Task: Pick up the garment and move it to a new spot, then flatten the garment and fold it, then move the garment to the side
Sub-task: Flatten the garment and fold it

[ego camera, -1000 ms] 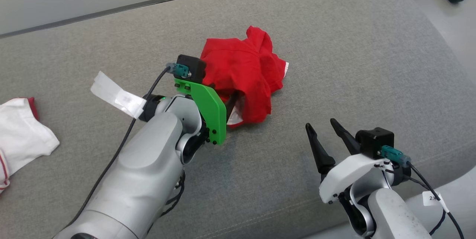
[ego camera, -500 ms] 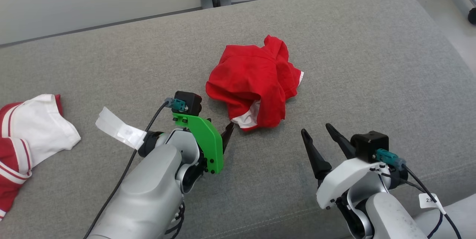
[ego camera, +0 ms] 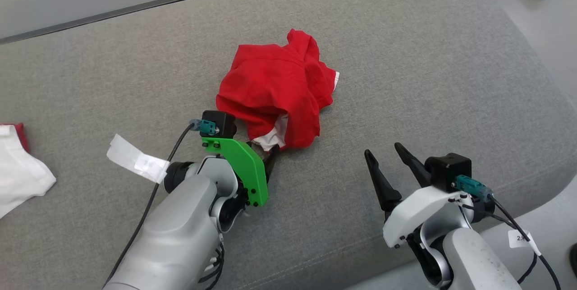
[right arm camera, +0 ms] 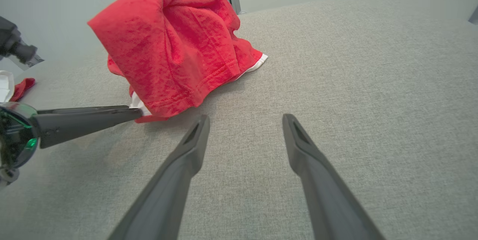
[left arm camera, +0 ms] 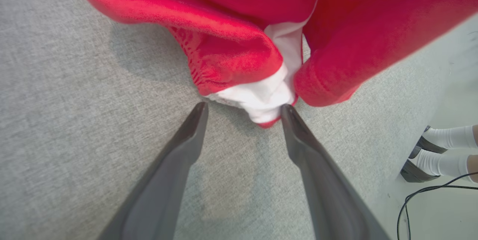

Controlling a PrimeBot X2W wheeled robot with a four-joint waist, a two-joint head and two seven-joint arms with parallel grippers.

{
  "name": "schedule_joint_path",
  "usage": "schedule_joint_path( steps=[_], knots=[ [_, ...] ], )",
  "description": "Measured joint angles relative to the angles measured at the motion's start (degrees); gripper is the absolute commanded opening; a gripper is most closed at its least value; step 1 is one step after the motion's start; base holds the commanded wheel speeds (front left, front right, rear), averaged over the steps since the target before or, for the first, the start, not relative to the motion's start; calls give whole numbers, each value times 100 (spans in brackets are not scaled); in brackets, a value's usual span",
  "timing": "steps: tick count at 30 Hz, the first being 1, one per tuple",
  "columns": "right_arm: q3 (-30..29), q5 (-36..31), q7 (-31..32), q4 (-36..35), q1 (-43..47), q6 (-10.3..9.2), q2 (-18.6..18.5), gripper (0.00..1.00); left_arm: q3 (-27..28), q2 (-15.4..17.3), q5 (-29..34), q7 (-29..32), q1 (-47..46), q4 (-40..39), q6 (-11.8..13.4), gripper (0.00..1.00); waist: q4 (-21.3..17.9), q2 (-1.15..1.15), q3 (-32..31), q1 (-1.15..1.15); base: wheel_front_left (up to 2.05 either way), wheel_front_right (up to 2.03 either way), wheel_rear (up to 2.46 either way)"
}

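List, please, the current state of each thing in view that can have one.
red garment: crumpled in a heap on the grey cushion, not yet flattened, white hem showing at its near edge.
left hand: open, fingertips at that white hem, nothing gripped.
right hand: open, empty, apart from the red garment.
white garment: rumpled, at the left edge of the head view, partly out of frame.

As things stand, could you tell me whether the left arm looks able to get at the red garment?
Probably yes: the left arm holds its jaws open right at the white hem of the red garment, nothing between.
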Motion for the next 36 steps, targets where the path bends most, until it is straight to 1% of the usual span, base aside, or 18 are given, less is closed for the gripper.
schedule_joint_path(
  steps=[4, 9, 10, 11, 12, 14, 19, 27, 30, 36],
  knots=[
    [-24, 1, -27, 2, -40, 0, -1, 100, -51, -2, -86, -45, -87, 107, 27, 100, -159, 0, 117, 0, 0, 0, 0],
    [-43, 1, -69, 9, -52, 0, -1, 100, -124, -2, -104, -156, -205, 311, 261, 100, -303, 0, 254, 0, 0, 0, 0],
    [-45, 1, -75, 12, -58, 0, 0, 100, -119, -2, -112, -185, -233, 323, 286, 91, -321, 0, 276, 0, 0, 0, 0],
    [-48, 1, -76, 16, -67, 0, 0, 100, -108, -2, -133, -258, -243, 332, 303, 29, -334, 0, 295, 0, 0, 0, 0],
    [-58, 1, -82, 24, -73, 0, 0, 100, -93, -3, -158, -337, -248, 338, 325, 0, -342, 0, 309, 0, 0, 0, 0],
    [-86, 3, -92, 43, -73, 0, -1, 100, -80, -3, -159, -441, -266, 380, 335, 0, -332, 0, 314, 0, 0, 0, 0],
    [-102, 30, -100, 74, -71, 0, 0, 100, 56, 1, -190, -950, -477, 370, 337, 0, -212, 0, 263, 0, 0, 0, 0],
    [-81, 48, -100, 132, -65, 0, 1, 100, 105, 59, 47, -1706, -999, 56, 388, 0, 53, 0, 76, 0, 0, 0, 0],
    [-66, 54, -98, 151, -49, 0, 2, 100, 129, 63, 52, -1812, -1092, -130, 383, 0, 135, 0, -23, 0, 0, 0, 0],
    [-58, 63, -91, 170, -27, 0, 2, 100, 71, 104, 114, -1836, -1198, -571, 378, 0, 249, 0, -221, 0, 0, 0, 0]
  ],
)
